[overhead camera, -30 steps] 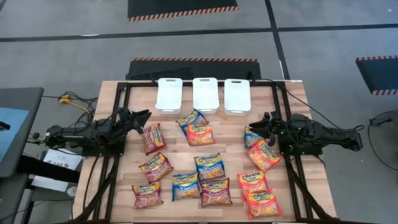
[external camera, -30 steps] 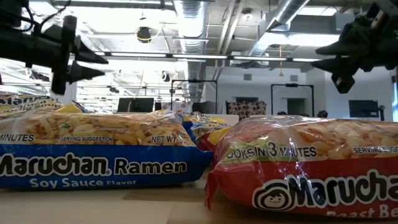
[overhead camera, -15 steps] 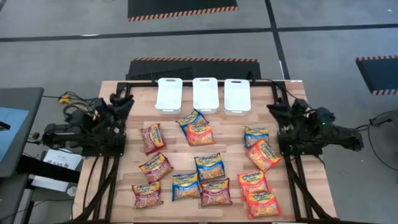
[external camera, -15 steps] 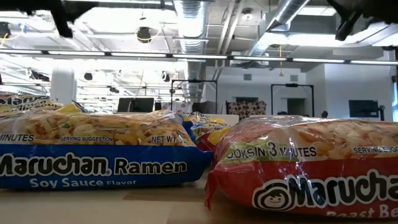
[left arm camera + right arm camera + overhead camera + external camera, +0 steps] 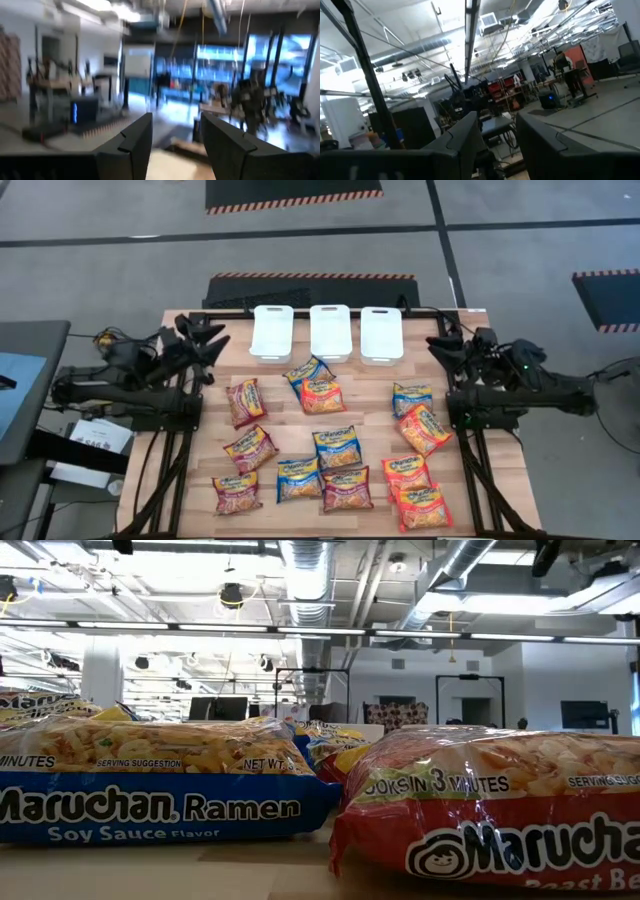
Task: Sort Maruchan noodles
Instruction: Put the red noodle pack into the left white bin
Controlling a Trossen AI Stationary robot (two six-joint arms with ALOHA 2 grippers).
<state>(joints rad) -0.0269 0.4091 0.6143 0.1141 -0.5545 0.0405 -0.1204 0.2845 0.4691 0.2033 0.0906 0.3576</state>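
Observation:
Several Maruchan noodles packets lie flat on the wooden table (image 5: 190, 480), no gripper touching them: maroon ones (image 5: 245, 401) on the left, blue ones (image 5: 338, 446) in the middle, orange ones (image 5: 424, 429) on the right. In the low view a blue packet (image 5: 150, 780) and an orange-red packet (image 5: 490, 810) fill the foreground. My left gripper (image 5: 212, 340) hangs raised over the table's far left part, open and holding nothing (image 5: 175, 125). My right gripper (image 5: 438, 346) hangs raised over the far right part, also open and holding nothing (image 5: 497, 125).
Three white bins stand in a row at the table's far edge: left (image 5: 271, 332), middle (image 5: 330, 331), right (image 5: 381, 334). Black frame rails (image 5: 175, 450) run along both sides of the table. Bare wood lies between the packets and the bins.
Both grippers have risen from low over the table and tipped their fingers upward, leaving the low view through its top. The left one has drawn back toward the far left corner, the right one toward the right edge. The packets have not moved.

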